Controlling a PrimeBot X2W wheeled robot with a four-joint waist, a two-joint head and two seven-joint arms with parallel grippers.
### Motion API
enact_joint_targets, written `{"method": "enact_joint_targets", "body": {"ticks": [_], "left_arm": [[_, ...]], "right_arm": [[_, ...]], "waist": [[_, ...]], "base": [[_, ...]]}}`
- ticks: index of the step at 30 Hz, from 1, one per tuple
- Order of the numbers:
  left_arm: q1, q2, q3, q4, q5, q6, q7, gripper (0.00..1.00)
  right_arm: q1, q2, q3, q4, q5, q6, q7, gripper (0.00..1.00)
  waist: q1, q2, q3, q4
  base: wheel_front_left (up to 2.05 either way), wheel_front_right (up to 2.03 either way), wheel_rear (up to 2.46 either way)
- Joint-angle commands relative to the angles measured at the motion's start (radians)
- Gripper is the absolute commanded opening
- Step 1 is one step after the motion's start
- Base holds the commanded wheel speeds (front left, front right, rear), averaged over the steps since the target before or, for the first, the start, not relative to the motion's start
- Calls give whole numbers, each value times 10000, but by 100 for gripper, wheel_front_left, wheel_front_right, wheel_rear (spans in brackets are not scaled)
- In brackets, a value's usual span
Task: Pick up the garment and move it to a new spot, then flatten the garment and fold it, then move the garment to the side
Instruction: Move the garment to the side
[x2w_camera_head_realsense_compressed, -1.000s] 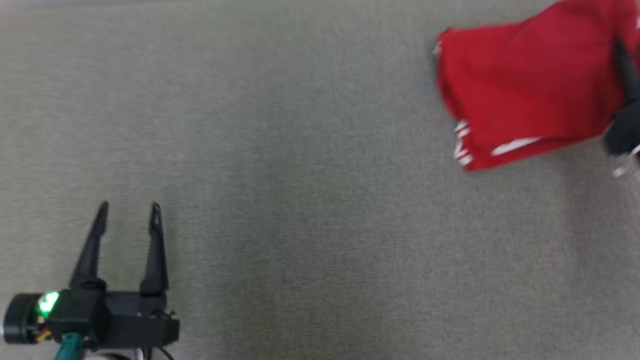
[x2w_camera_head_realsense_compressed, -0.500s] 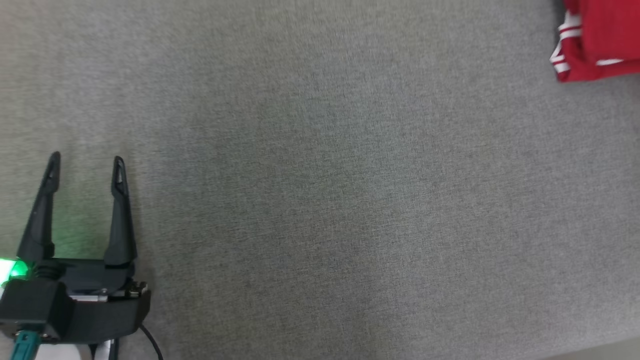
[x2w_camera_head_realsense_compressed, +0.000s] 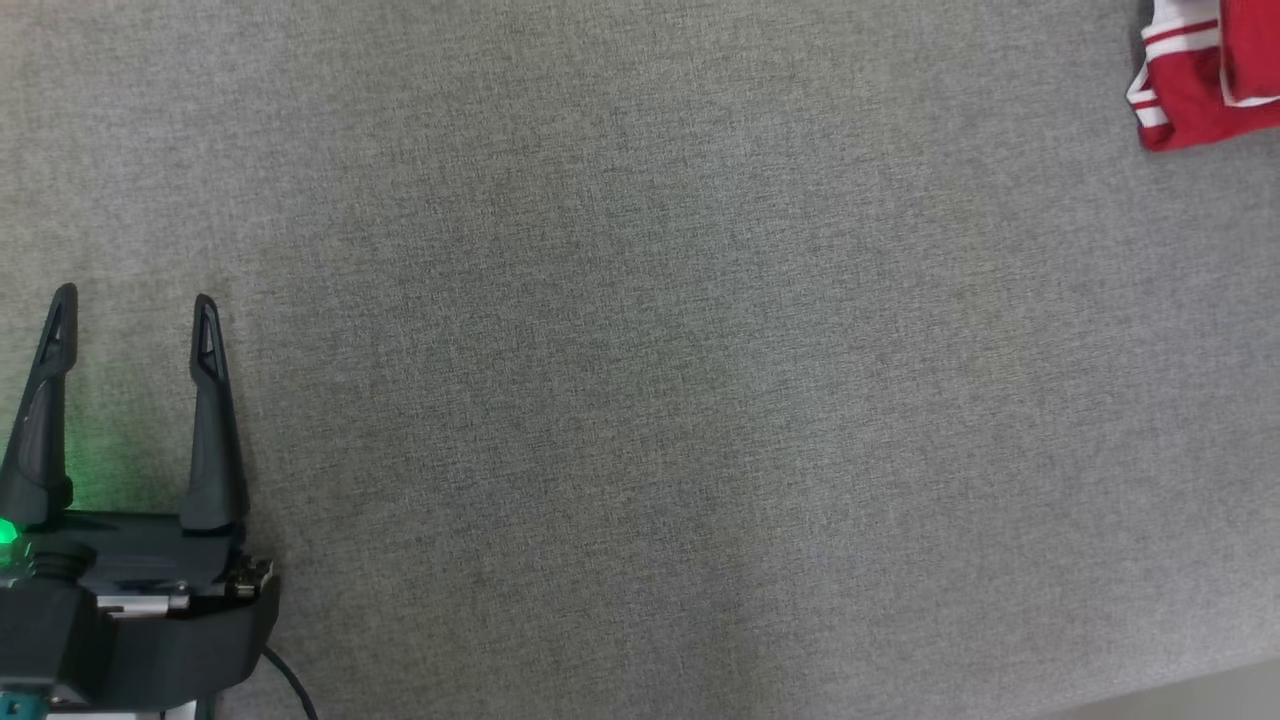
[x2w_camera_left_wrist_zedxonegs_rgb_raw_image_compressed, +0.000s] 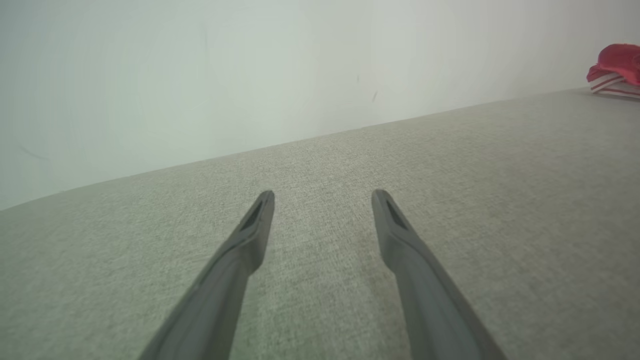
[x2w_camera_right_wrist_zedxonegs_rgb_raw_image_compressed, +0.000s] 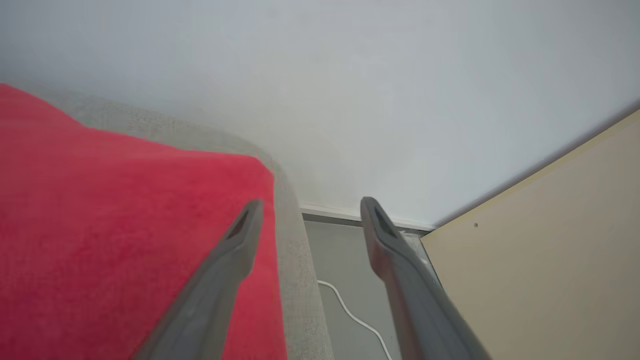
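A second ago the head view had the red garment (x2w_camera_head_realsense_compressed: 1200, 90) wide in its upper right with a dark gripper on its right edge. That view has since swung, and just a white-striped corner of the garment pokes in at the top right.

The right gripper (x2w_camera_right_wrist_zedxonegs_rgb_raw_image_compressed: 311, 202) has its fingers spread with nothing between them. One finger crosses the garment, but I cannot tell if it touches. The left gripper (x2w_camera_head_realsense_compressed: 133, 297) is wide open as before, empty, low over the grey top (x2w_camera_head_realsense_compressed: 640, 360) and well apart from the garment.

The garment lies right at the top's rounded end. Past that edge are the floor (x2w_camera_right_wrist_zedxonegs_rgb_raw_image_compressed: 340, 250), a white cable (x2w_camera_right_wrist_zedxonegs_rgb_raw_image_compressed: 350, 310), a beige panel (x2w_camera_right_wrist_zedxonegs_rgb_raw_image_compressed: 550, 250) and the wall (x2w_camera_right_wrist_zedxonegs_rgb_raw_image_compressed: 350, 75). Between the two grippers runs a broad stretch of bare grey cloth.
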Motion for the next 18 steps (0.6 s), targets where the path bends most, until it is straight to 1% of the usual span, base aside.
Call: {"method": "enact_joint_targets", "body": {"ticks": [1,7,8,12,14,18], "left_arm": [[-117,28,15,238,-25,46,-6,100],[55,-58,60,466,-201,166,-6,100],[229,-128,88,593,-283,207,-7,100],[507,-290,158,911,-431,245,-15,100],[687,-417,165,1069,-541,280,-16,100],[1112,-616,226,1370,-683,282,-15,100]], "right_arm": [[-183,119,-73,38,-258,-31,-250,100],[-277,533,-524,-196,-525,-31,-957,100],[-111,715,-516,-449,-531,-31,-1065,100],[347,1160,-536,-1145,-279,-31,-1185,100],[738,1509,-543,-1557,-184,-31,-1202,100],[1743,2194,-935,-2578,-44,-31,-1210,100]], "waist": [[0,-1,-69,-1],[0,-1,-677,24],[0,-1,-1020,59],[0,-1,-1828,220],[0,-1,-2272,323],[0,-1,-3132,585]], "base": [[0,0,0],[0,0,0],[0,0,0],[0,0,0],[0,0,0],[0,0,0]]}}
